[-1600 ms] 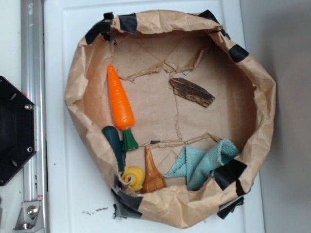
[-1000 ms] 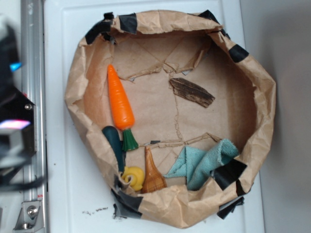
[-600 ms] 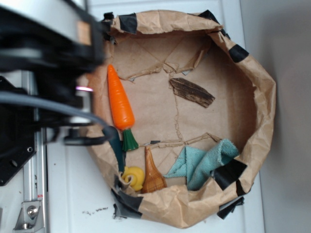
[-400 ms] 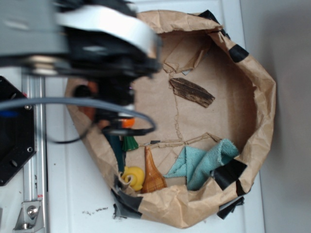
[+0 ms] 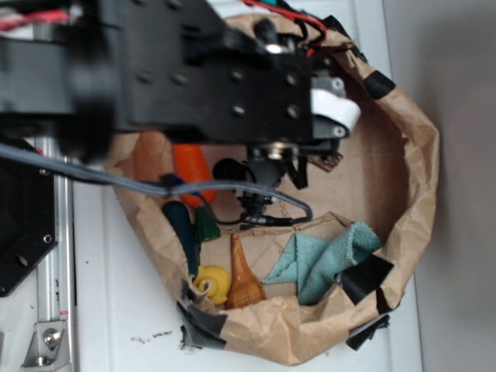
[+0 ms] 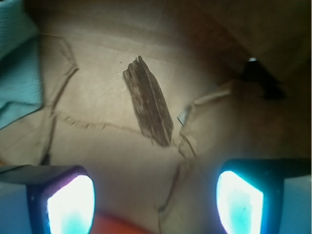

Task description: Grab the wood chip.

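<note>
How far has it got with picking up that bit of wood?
Done: the arm is over the paper-lined basket. In hand: the wrist view shows the wood chip lying flat on the paper, ahead of the two open fingers, untouched. Left: lowering around the chip, closing on it and lifting.

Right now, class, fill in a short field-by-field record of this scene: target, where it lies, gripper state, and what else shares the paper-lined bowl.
target: wood chip, flat dark sliver
location: lying on the brown paper floor, ahead of the gripper in the wrist view
contact: none; gripper is apart from the chip
gripper state: open, fingers wide apart
exterior view: arm covers almost all of the chip
other items: orange carrot, teal cloth, amber wooden cone, yellow piece
</note>
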